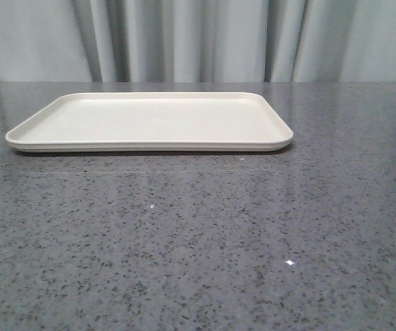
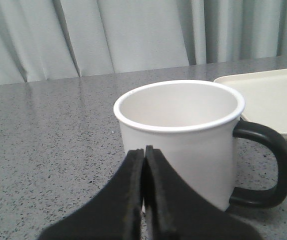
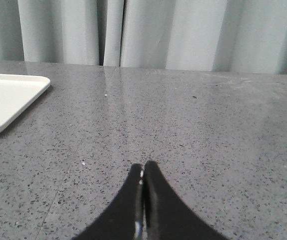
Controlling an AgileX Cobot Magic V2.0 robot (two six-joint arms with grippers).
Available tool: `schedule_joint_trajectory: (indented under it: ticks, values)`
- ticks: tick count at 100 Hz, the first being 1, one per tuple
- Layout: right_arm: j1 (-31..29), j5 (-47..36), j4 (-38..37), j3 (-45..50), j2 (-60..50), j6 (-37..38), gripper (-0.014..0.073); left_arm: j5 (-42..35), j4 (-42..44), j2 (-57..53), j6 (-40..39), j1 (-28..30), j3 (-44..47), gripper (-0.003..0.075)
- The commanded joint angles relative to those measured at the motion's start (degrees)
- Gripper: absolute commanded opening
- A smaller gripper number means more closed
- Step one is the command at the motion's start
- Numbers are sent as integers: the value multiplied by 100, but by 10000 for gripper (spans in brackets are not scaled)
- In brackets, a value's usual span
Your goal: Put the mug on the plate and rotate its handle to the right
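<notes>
The cream-white rectangular plate [image 1: 150, 123] lies on the grey speckled table, at mid-depth in the front view, with nothing on it. The white mug [image 2: 183, 145] stands upright on the table in the left wrist view, just beyond my left gripper [image 2: 144, 149], which is shut and empty in front of the mug's near wall. The mug's black handle [image 2: 271, 167] points toward the plate [image 2: 268, 97]. No smiley face shows. My right gripper [image 3: 143, 166] is shut and empty above bare table, with a corner of the plate [image 3: 8, 100] off to one side. Neither gripper nor the mug shows in the front view.
Grey-green curtains [image 1: 198, 38] hang behind the table's far edge. The grey speckled tabletop [image 1: 198, 241] stretches in front of the plate.
</notes>
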Motion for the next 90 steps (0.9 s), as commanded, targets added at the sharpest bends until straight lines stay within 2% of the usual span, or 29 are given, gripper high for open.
schedule_joint_trajectory:
  ticks: [1, 58, 74, 83, 90]
  values:
    - [-31, -495, -18, 8, -99, -23, -65, -480, -39, -173, -13, 11, 51, -20]
    - [-31, -495, -18, 8, -99, -23, -65, -480, -39, -173, -13, 11, 51, -20]
    - [-31, -1029, -18, 2, -99, -23, -65, -596, -39, -173, -13, 11, 51, -20]
    - [-31, -1440, -24, -26, -99, -23, -65, -788, -429, -173, -44, 11, -49, -20]
    - [-31, -1329, -24, -189, -98, -23, -65, -736, -925, -173, -44, 11, -242, -20]
